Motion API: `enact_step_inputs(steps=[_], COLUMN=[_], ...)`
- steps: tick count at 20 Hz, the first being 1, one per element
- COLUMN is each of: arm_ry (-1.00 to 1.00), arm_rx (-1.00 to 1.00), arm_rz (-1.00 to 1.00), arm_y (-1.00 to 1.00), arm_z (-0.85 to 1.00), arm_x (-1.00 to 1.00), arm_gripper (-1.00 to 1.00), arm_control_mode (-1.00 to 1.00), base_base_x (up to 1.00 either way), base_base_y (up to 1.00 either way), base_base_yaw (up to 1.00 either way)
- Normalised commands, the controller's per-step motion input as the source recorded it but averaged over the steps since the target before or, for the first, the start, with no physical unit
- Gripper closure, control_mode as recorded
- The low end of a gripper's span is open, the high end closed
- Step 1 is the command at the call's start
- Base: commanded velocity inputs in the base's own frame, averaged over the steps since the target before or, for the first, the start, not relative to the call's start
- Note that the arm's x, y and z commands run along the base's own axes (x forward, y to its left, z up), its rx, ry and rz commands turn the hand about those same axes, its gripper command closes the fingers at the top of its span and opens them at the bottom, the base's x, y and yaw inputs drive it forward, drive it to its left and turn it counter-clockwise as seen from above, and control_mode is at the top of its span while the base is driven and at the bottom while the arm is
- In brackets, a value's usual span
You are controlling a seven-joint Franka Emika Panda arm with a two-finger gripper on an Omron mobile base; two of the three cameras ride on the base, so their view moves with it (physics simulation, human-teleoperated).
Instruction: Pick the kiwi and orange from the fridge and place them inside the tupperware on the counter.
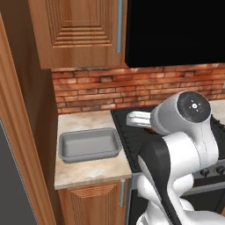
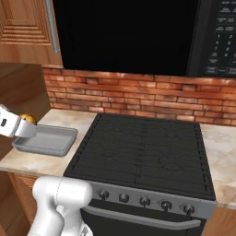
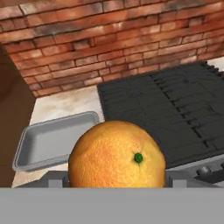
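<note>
Tray: the shallow rectangular grey tupperware point(image 1: 90, 145) with rounded corners and a raised rim lies on the beige marbled stone counter point(image 1: 83, 171), just left of the stove; nothing is seen inside it.
Counter: a short stretch of stone over brown wooden cabinets, backed by a red brick wall point(image 1: 110, 88).
Fruit: the round orange-brown orange point(image 3: 117, 154), a small green stem spot on its skin, sits large at the bottom of the hand view, with the tray behind it to the left. In the right base view it peeks out beside the white hand, at the tray's far left end.
Gripper: the two-finger gripper point(image 2: 25, 125) is clamped on the orange, its jaws set wide around the fruit.
Stove: the black stovetop point(image 2: 143, 152) with its row of knobs fills the right.
</note>
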Motion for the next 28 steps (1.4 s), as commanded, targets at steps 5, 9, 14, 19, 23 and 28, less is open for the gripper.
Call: enact_step_inputs(steps=[5, 9, 14, 19, 23, 28], arm_ry=[0.46, 0.37, 0.22, 0.24, 0.23, 0.2], arm_rx=[0.0, 0.0, 0.0, 0.0, 0.0, -0.05], arm_rz=[0.47, 0.24, 0.11, 0.0, 0.0, 0.0], arm_y=[0.1, 0.24, 0.31, 0.46, 0.44, 0.33], arm_z=[-0.3, -0.34, -0.47, -0.44, -0.43, -0.54], arm_x=[0.61, 0.74, 0.59, 0.62, 0.64, 0.51], arm_gripper=[1.0, 1.0, 1.0, 1.0, 1.0, 1.0], arm_control_mode=[-1.0, -1.0, -1.0, -1.0, -1.0, -1.0], base_base_x=[0.0, 0.0, 0.0, 0.0, 0.0, 0.0], base_base_y=[0.0, 0.0, 0.0, 0.0, 0.0, 0.0], base_base_yaw=[0.0, 0.0, 0.0, 0.0, 0.0, 0.0])
